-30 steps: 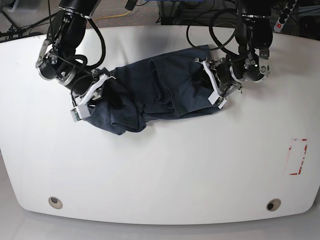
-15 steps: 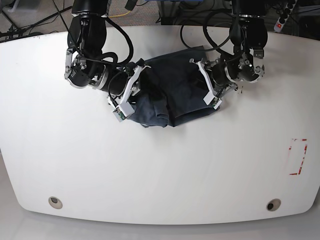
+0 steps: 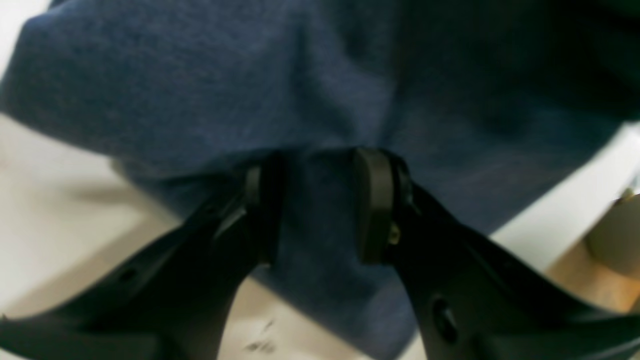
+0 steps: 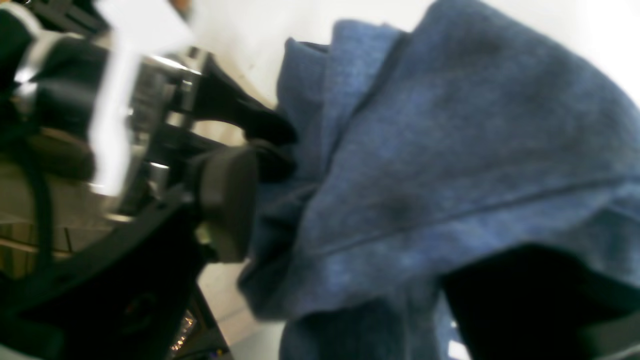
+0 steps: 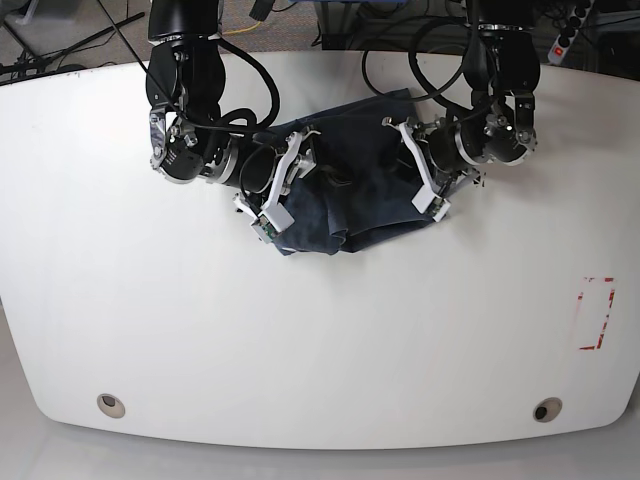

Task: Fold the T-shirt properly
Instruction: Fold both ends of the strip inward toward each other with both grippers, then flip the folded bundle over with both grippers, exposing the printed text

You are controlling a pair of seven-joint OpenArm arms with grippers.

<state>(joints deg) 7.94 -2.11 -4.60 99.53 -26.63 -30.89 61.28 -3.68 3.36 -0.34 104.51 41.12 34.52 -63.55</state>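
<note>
fabric is filling most of both wrist views: the dark slate-blue heathered cotton t-shirt (image 5: pixel 345 190) is lying bunched in a rumpled heap on the far middle of the white oval table (image 5: pixel 320 340), between the two black arms with white finger covers. the left gripper (image 3: pixel 320 200), on the right side of the base view, is sitting at the heap's right edge, and its wrist view is showing a fold of the cloth running between the two black pads (image 3: pixel 372 200), which are standing narrowly apart and pinching that fold. the right gripper (image 5: pixel 285 190), on the left side of the base view, is reaching into the heap's left edge; in its wrist view one dark pad (image 4: pixel 227 200) is lying against the left border of the cloth while the other finger is showing only as a dark shape at the lower right, with a wide band of shirt lying between them, so the jaws are looking spread rather than clamped, though the blur is making it hard to tell whether the cloth is touching both. the shirt's lower hem edge is drooping toward the viewer just beside the right gripper's white tip. no lettering is showing on the cloth. a red rectangular outline (image 5: pixel 597 313) is marking the table near its right edge, well apart from the shirt, and two round grey fittings (image 5: pixel 111 404) are sitting near the front corners.
</note>
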